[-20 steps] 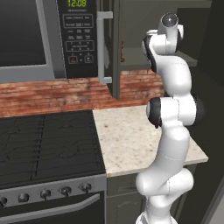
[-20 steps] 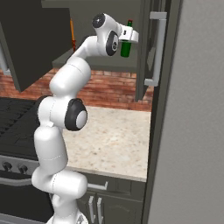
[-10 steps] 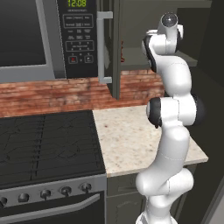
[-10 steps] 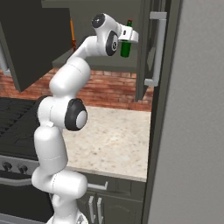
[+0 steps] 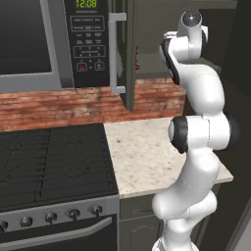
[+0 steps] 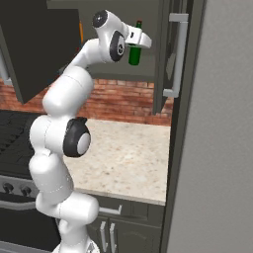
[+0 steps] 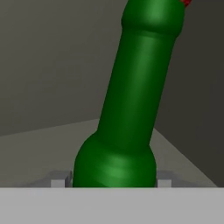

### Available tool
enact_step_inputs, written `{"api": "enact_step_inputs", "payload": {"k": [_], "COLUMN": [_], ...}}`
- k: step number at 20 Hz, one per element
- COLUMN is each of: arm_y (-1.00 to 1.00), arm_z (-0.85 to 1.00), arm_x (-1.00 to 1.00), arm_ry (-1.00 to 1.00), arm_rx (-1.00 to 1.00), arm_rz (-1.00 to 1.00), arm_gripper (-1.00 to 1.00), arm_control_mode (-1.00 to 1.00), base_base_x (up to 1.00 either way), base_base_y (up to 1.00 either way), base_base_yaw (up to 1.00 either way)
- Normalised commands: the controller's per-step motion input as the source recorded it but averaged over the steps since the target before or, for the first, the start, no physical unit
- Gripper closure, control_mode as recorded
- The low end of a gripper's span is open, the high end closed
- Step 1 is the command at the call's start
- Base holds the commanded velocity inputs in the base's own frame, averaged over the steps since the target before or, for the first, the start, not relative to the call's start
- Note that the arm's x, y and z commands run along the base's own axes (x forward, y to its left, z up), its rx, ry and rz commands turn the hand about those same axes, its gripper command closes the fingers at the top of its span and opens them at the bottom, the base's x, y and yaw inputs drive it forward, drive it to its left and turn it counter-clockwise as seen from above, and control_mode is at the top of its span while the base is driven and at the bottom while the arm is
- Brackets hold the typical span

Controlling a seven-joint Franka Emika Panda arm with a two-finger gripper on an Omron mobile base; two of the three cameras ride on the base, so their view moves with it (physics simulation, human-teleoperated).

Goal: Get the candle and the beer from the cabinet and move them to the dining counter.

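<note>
Left base view: the arm rises at the right, over the beige counter slab [image 5: 147, 152] beside the black stove [image 5: 54, 162], and reaches up into the open cabinet [image 5: 128, 54] to the right of the microwave [image 5: 44, 39]. The arm's own links cover its hand here, so nothing can be read of the grasp.

Right base view: the gripper [image 6: 140, 39] is at the beer [image 6: 135, 47], which is held off its earlier place on the cabinet shelf with its red cap above the hand. The candle [image 6: 81, 30] shows as an orange sliver to the left, behind the arm.

Hand view: the beer sits centred and very close, its body lying between the two finger pads [image 7: 59, 179]. The jaws stand apart to either side of the glass; they are closed on it, as it has moved along with the hand.

Judgement: the grasp is done; the step in hand is drawing the beer out of the cabinet. It would be done well by keeping the grip on the wide lower body, lifting slightly and drawing straight out, clear of the door edge and the candle
</note>
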Motion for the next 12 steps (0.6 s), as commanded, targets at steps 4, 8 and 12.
{"api": "enact_step_inputs", "payload": {"k": [4, 8, 12], "arm_y": [0.04, 0.02, 0.02], "arm_z": [-0.16, -0.20, -0.03], "arm_x": [-1.00, -1.00, -1.00], "arm_ry": [-0.09, -0.10, -0.04], "arm_rx": [0.00, 0.00, 0.00], "arm_rz": [0.00, 0.00, 0.00], "arm_gripper": [1.00, 1.00, 1.00], "arm_control_mode": [-1.00, -1.00, -1.00], "base_base_x": [0.00, 0.00, 0.00], "base_base_y": [0.00, 0.00, 0.00], "base_base_yaw": [0.00, 0.00, 0.00]}}
